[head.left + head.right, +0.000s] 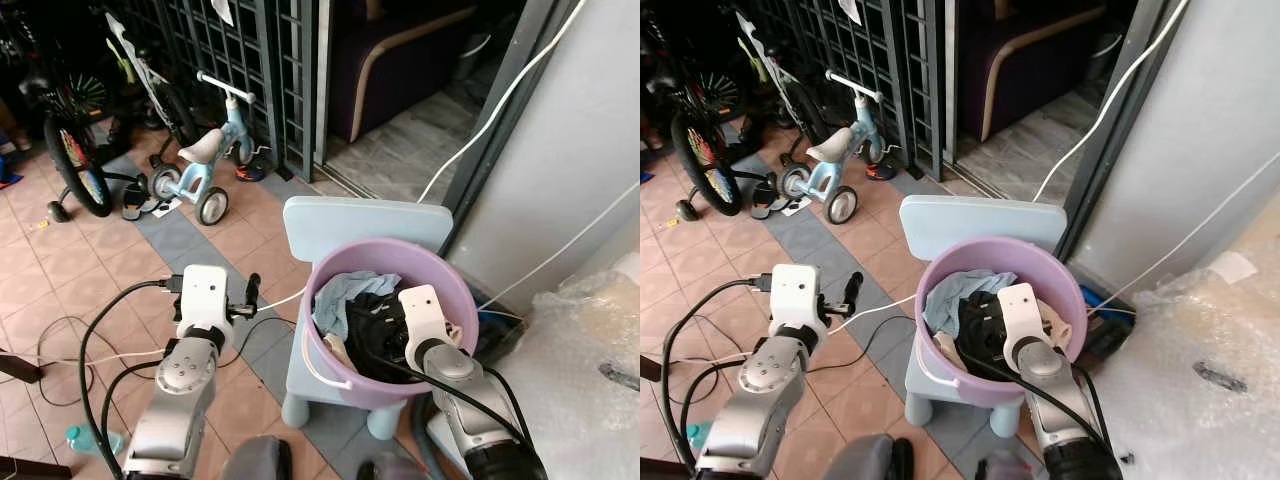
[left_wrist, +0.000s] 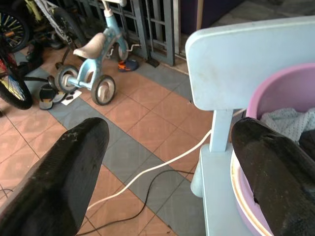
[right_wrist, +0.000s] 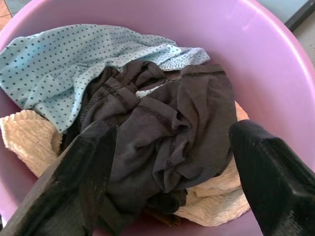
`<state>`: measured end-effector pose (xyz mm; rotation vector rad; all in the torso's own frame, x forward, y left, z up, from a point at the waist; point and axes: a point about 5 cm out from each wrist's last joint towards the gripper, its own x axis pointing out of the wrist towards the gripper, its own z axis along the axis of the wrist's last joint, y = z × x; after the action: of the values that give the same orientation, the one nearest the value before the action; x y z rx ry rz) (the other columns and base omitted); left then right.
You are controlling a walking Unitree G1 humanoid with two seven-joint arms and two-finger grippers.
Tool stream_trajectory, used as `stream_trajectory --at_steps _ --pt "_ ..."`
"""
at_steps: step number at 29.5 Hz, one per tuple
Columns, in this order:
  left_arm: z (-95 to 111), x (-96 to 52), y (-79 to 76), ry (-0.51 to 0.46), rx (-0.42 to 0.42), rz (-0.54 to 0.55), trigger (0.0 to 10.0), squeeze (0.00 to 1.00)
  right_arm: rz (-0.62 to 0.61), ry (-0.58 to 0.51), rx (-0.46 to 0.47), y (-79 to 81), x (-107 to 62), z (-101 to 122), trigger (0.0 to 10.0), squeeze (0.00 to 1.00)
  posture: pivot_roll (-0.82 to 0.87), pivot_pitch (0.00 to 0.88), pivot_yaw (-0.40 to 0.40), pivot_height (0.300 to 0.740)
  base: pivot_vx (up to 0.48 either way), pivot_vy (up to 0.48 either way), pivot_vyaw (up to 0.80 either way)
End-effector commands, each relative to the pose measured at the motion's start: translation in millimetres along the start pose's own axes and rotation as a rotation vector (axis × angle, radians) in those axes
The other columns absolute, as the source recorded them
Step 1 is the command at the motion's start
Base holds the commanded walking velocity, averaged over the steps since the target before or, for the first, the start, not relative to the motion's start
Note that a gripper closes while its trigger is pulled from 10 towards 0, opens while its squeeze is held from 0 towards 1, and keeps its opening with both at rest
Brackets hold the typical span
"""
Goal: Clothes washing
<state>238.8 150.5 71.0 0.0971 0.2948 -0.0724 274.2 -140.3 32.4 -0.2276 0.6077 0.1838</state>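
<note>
Right gripper [image 3: 167, 162] spread wide over laundry in a pink basin [image 1: 460, 290].
Between its fingers lies a dark garment [image 3: 172, 128], resting on a dotted light-blue cloth [image 3: 59, 59] and a cream towel [image 3: 24, 137]. The basin sits on a pale blue child's chair [image 1: 360, 225]. The left gripper [image 2: 167, 167], also spread, hovers beside the chair over tiled floor [image 1: 130, 250]; beyond it stands a small tricycle [image 1: 205, 160].

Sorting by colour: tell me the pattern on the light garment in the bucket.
The garment is pale blue with small dark dots, clearest in the right wrist view.
</note>
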Motion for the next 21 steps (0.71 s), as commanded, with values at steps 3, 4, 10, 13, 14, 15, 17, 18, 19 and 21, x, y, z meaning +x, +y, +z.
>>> stream_trajectory --at_steps 3,4,10,13,14,15,17,18,19,21 --pt "-4 -12.5 -8.4 0.044 0.056 -0.067 10.0 0.0 0.0 0.025 -0.042 0.9 8.1 0 10.0 0.0 0.04 0.161 0.005 0.74 0.0 0.0 0.0" --pt "-5 -16.0 -9.7 0.053 0.06 -0.079 10.0 0.0 0.001 0.036 -0.042 2.4 10.6 0 10.0 0.0 0.04 0.169 0.002 0.74 0.0 0.0 0.0" --pt "-5 -29.8 -9.0 0.066 0.161 -0.12 10.0 0.0 0.008 0.075 -0.036 9.1 23.3 1 10.0 0.0 0.08 0.209 -0.003 0.74 0.0 0.0 0.0" --pt "-2 -39.8 -1.2 0.044 0.174 -0.103 10.0 0.0 0.008 0.07 -0.039 13.3 29.6 6 10.0 0.0 0.11 0.247 -0.011 0.74 0.0 0.0 0.0" --pt "-2 -39.8 -1.2 0.044 0.174 -0.103 10.0 0.0 0.008 0.07 -0.039 13.3 29.6 6 10.0 0.0 0.11 0.247 -0.011 0.74 0.0 0.0 0.0" --pt "-1 -41.5 -0.4 0.042 0.179 -0.101 10.0 0.0 0.009 0.069 -0.038 14.1 29.9 6 10.0 0.0 0.11 0.247 -0.011 0.74 0.0 0.0 0.0" --pt "1 -44.5 0.5 0.041 0.178 -0.103 10.0 0.0 0.003 0.045 -0.036 16.7 34.2 11 10.0 0.0 0.11 0.264 -0.016 0.74 0.0 0.0 0.0" --pt "1 -46.0 0.4 0.043 0.184 -0.105 10.0 0.0 0.0 0.031 -0.04 18.6 35.9 13 10.0 0.0 0.12 0.272 -0.017 0.74 0.0 0.0 0.0" --pt "1 -47.9 0.1 0.046 0.19 -0.107 10.0 0.0 -0.001 0.023 -0.044 19.8 37.0 15 10.0 0.0 0.12 0.275 -0.017 0.74 0.0 0.0 0.0" --pt "1 -51.0 -1.2 0.051 0.198 -0.114 10.0 0.0 -0.014 0.006 -0.067 22.3 38.5 17 10.0 0.0 0.12 0.281 -0.019 0.74 0.0 0.0 0.0"
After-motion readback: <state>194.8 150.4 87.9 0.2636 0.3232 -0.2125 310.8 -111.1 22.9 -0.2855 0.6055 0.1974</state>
